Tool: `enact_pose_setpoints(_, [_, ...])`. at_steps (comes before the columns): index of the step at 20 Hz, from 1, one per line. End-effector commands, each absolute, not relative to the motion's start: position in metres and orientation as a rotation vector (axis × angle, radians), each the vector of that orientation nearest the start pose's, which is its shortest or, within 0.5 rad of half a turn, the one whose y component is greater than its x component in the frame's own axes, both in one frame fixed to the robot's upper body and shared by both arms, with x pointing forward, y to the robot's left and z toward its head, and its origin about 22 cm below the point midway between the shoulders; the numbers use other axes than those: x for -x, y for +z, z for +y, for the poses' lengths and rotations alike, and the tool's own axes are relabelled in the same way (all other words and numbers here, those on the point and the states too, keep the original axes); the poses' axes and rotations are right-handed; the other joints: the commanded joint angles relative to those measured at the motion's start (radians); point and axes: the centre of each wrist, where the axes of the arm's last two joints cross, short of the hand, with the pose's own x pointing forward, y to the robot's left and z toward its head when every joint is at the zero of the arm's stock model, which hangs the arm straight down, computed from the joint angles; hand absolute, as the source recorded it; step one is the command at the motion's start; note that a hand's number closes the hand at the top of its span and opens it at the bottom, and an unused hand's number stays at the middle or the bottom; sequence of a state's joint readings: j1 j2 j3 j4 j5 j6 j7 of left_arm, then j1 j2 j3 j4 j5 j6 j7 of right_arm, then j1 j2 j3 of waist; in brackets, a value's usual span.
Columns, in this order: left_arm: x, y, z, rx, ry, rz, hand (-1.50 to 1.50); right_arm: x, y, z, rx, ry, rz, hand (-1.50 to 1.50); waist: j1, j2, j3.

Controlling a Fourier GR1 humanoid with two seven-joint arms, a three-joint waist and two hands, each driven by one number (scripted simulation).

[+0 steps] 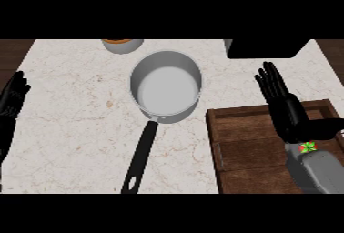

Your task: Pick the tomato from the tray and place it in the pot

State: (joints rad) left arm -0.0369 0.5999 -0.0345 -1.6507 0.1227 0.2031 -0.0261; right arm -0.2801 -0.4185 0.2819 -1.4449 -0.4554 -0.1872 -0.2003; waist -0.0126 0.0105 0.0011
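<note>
The right hand [287, 109] is held open, fingers straight, over the brown wooden tray [249, 150] at four o'clock. The small red tomato [308, 146] is glimpsed beneath its wrist, ungrasped. A grasp is judged to come next, then carriage to the grey metal pot [166, 86] at twelve o'clock.

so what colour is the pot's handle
Black, a long straight handle on the grey pot, seen in the head view.

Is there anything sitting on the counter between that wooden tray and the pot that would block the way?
Nothing visible does. Between the tray and the pot there is only bare counter. The pot's black handle runs beside the tray's left edge. The right hand hangs open over the tray, and only a bit of the tomato shows beneath it.
</note>
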Motion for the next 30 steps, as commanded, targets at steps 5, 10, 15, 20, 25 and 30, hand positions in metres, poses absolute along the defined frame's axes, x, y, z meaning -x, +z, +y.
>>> enact_pose_setpoints(5, [-0.232, 0.010, 0.291, -0.144, -0.244, -1.411, 0.00, -0.263, 0.012, -0.312, 0.310, 0.044, -1.471, 1.50, -0.044, -0.007, -0.005])
enact_pose_setpoints(10, [-0.219, -0.014, 0.280, -0.055, -0.193, -1.290, 0.00, -0.262, 0.029, -0.364, 1.022, -0.031, -1.666, -1.50, -0.094, -0.020, -0.008])
enact_pose_setpoints(15, [-0.239, -0.016, 0.271, -0.009, -0.224, -1.258, 0.00, -0.235, 0.029, -0.312, 1.088, -0.222, -1.906, -1.50, -0.055, -0.018, -0.003])
enact_pose_setpoints(20, [-0.241, -0.011, 0.248, 0.036, -0.265, -1.276, 0.00, -0.182, 0.056, -0.303, 0.974, -0.134, -1.672, -1.50, -0.021, -0.017, -0.006])
enact_pose_setpoints(25, [-0.259, -0.018, 0.239, 0.042, -0.255, -1.273, 0.00, -0.181, 0.089, -0.307, 0.885, -0.145, -1.446, -1.50, -0.012, -0.010, -0.007])
enact_pose_setpoints(30, [-0.256, -0.017, 0.256, 0.044, -0.287, -1.276, 0.00, -0.199, 0.135, -0.321, 0.827, -0.212, -1.312, -1.50, 0.009, -0.009, -0.003])
